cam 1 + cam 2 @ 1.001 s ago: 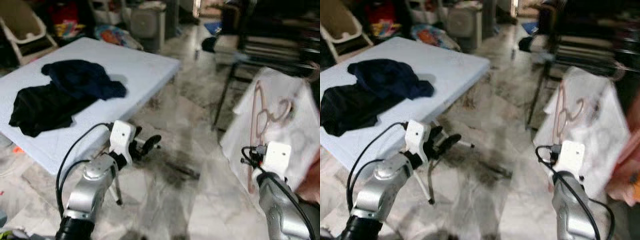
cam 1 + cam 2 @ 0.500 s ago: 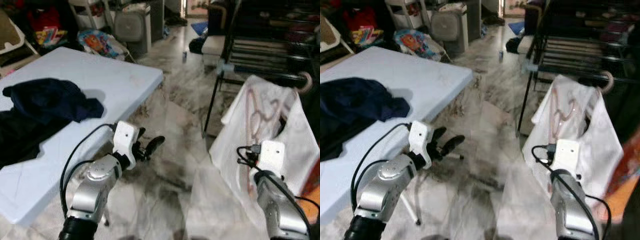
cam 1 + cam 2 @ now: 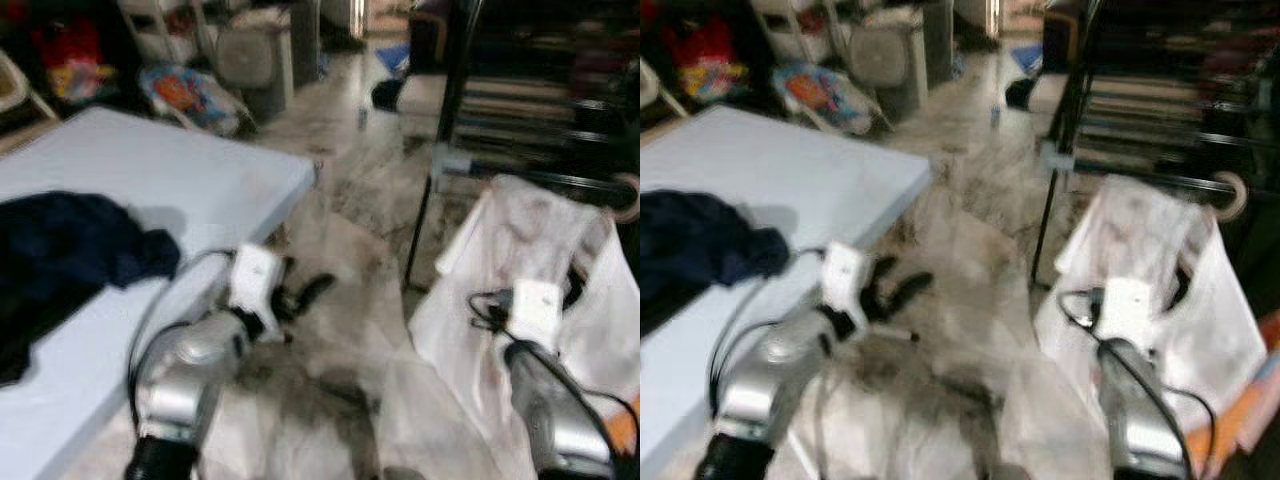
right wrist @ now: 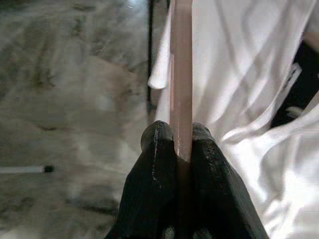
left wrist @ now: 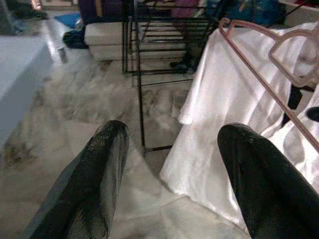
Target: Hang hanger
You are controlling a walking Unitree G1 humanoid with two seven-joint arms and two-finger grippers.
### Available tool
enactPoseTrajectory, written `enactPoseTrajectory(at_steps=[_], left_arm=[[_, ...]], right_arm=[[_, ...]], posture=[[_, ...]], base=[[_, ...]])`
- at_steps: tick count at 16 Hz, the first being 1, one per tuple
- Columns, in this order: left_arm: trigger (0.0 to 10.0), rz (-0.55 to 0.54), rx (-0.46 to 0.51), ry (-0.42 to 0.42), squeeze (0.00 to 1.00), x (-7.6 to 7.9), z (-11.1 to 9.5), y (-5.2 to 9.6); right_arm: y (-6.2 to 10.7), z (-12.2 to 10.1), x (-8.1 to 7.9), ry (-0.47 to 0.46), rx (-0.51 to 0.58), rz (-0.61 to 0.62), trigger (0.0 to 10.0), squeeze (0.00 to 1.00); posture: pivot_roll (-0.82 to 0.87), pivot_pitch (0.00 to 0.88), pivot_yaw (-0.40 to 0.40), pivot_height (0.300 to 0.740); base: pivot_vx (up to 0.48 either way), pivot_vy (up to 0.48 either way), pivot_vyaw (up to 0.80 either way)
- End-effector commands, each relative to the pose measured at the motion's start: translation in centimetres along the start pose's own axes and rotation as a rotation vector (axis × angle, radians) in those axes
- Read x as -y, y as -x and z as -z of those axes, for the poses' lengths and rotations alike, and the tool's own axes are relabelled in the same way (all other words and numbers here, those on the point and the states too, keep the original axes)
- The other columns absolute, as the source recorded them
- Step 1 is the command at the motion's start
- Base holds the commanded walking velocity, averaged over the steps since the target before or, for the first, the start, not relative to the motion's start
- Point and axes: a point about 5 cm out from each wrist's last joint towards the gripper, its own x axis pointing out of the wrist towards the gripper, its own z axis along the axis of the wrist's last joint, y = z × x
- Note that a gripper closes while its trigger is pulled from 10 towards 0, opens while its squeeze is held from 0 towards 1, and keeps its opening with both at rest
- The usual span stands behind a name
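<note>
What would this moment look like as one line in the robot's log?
right end effector: shut on pink hanger | white shirt: on hanger | left end effector: open, idle | rack: ahead

Two silver arms reach forward from the bottom of the blurred head views. The left gripper [image 3: 300, 296] is held out at mid-height, its two black fingers [image 5: 94, 184] spread wide apart with nothing between them. The right gripper [image 4: 180, 144] extends forward, fingers pinched tight on what appears to be a pink hanger [image 4: 180, 74].
</note>
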Motion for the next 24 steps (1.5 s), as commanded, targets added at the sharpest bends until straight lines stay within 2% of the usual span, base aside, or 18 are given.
enactPoseTrajectory(at_steps=[1,8,14,16,17,20,22,24], left_arm=[[10.0,-0.039,-0.006,-0.018,0.0,-1.1,-0.3,0.6],[10.0,-0.032,-0.003,-0.034,0.0,-0.9,-0.3,0.7],[10.0,-0.022,-0.009,-0.039,0.0,-0.5,-0.2,0.9],[10.0,-0.022,-0.012,-0.041,0.0,-0.5,-0.2,0.9],[10.0,-0.022,-0.013,-0.043,0.0,-0.5,-0.2,1.0],[10.0,-0.02,-0.02,-0.045,0.0,-0.4,-0.1,1.2],[10.0,-0.018,-0.023,-0.047,0.0,-0.4,0.0,1.2],[10.0,-0.016,-0.027,-0.048,0.0,-0.3,0.0,1.3]], right_arm=[[-0.2,-0.7,-1.2,-0.008,0.019,-0.039,10.0,0.0],[-1.0,-1.4,-1.5,0.003,0.021,-0.039,10.0,0.0],[-3.0,-3.2,-0.3,0.024,0.008,0.024,10.0,0.0],[-3.7,-3.0,-0.3,0.043,-0.065,0.009,10.0,0.0],[-3.9,-2.5,0.0,0.015,-0.113,0.022,10.0,0.0],[-4.4,-2.6,0.7,-0.03,-0.14,0.049,10.0,0.0],[-4.9,-3.2,1.6,-0.028,-0.126,0.082,10.0,0.0],[-5.0,-3.2,1.8,-0.029,-0.147,0.079,10.0,0.0]], posture=[[-0.05,0.0,0.051,0.74],[-0.04,0.0,0.048,0.74],[-0.03,0.0,0.047,0.74],[-0.03,0.0,0.047,0.74],[-0.02,0.0,0.042,0.74],[-0.02,0.0,0.04,0.74],[-0.02,0.0,0.04,0.74],[-0.02,0.0,0.039,0.74]], base=[[0.428,0.0,0.0],[0.325,0.354,0.0],[0.0,0.0,0.0],[0.0,0.0,0.0],[0.0,0.0,0.0],[0.0,0.0,0.0],[0.0,0.0,0.0],[0.0,0.0,0.0]])
